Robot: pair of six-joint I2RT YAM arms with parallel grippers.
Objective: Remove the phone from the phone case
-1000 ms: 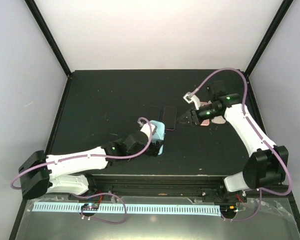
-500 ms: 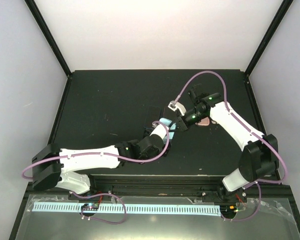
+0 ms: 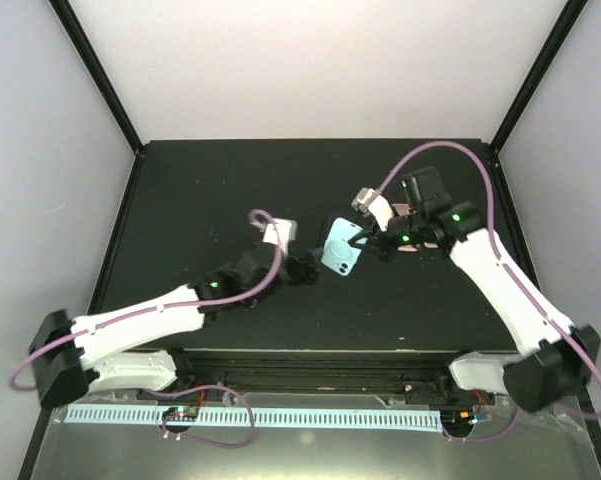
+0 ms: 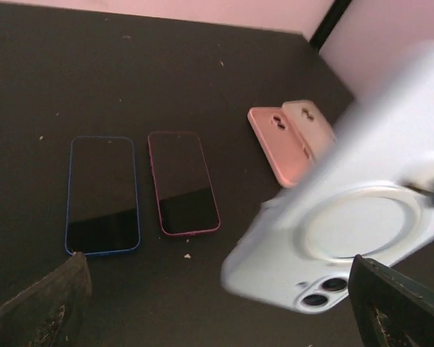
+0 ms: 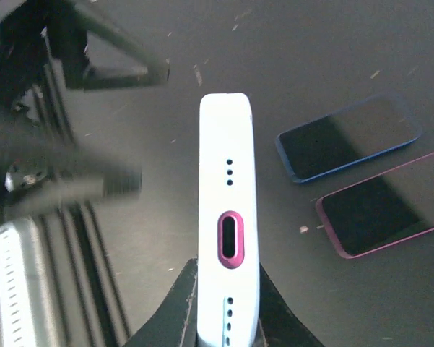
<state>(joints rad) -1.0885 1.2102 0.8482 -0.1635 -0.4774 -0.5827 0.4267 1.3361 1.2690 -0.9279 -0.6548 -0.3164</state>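
Observation:
The light blue phone case (image 3: 342, 248) hangs above the table's middle, with my right gripper (image 3: 372, 240) shut on it. In the right wrist view the phone case (image 5: 229, 217) stands edge-on between the two fingers of my right gripper (image 5: 227, 303). The phone is still inside: its magenta edge (image 5: 230, 240) shows through the port cut-out, and its lenses (image 4: 321, 293) show at the case's back (image 4: 346, 231). My left gripper (image 3: 305, 268) stands open just left of the case, apart from it, its fingers (image 4: 50, 311) wide and nothing between them.
A blue-edged phone (image 4: 101, 195) and a red-edged phone (image 4: 183, 182) lie face up side by side on the black table (image 3: 200, 200). Two pink cases (image 4: 278, 141) lie behind them to the right, under the right arm.
My right gripper has shut on the blue case and carries it alone. My left gripper has opened, let go of the case and drawn back to the left.

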